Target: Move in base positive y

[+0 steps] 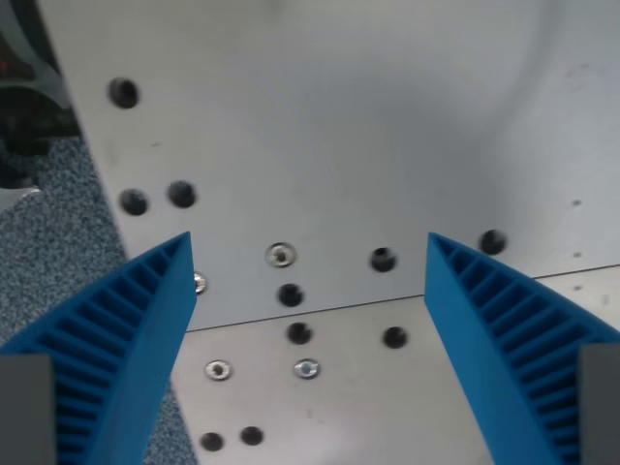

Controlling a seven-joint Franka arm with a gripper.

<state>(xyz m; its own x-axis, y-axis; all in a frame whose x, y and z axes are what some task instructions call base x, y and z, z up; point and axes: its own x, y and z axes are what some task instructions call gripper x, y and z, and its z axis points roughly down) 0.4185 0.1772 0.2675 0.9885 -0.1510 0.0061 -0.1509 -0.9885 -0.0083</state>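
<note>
Gripper (308, 257) sits low in the wrist view, over a metal plate (320, 126); you see its two blue ribbed fingers (116, 339) spread wide, one at the wrist view's left, one at the right, nothing between them but bare plate. Fingers open, holding nothing. Directly below the gap you get a seam (320, 310) where a second plate section (368, 407) meets the first. Dark holes (290, 294) scattered across both sections, plus a few shiny screws (280, 255) near the seam. Further out, at the wrist view's left edge, speckled grey-blue carpet (58, 223) shows beside the plate. Dark blurred object at the top-left corner, can't tell what.
</note>
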